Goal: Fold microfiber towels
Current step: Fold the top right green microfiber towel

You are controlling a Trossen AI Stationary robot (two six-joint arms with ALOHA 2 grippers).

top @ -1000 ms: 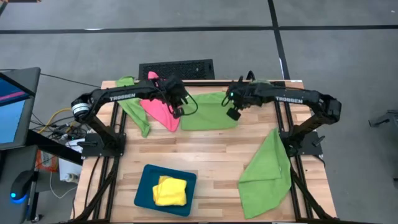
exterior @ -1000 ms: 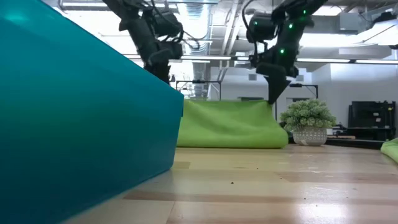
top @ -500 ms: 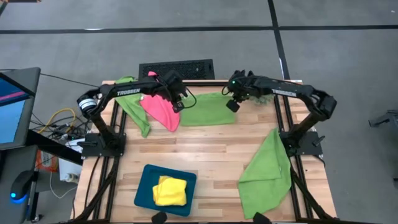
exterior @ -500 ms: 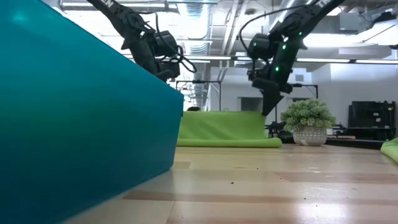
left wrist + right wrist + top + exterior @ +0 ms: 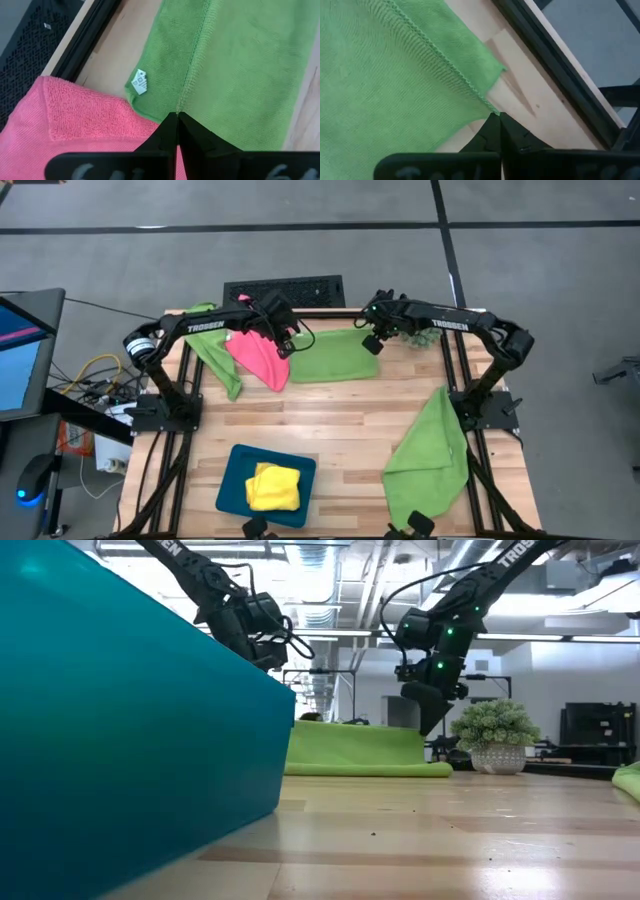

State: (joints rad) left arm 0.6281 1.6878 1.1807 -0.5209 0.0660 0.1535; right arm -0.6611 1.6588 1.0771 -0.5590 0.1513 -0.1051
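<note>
While my left gripper (image 5: 283,350) and right gripper (image 5: 372,345) pinch its edge, one at each end, the folded lime green microfiber towel (image 5: 335,357) lies between them, far side.

Wooden table (image 5: 340,415) carrying a folded green towel (image 5: 335,355) at the far edge, a pink towel (image 5: 258,355) overlapping another green towel (image 5: 215,355), a loose green towel (image 5: 428,455) at the right, and a teal tray (image 5: 232,480) holding a yellow towel (image 5: 273,486).
</note>
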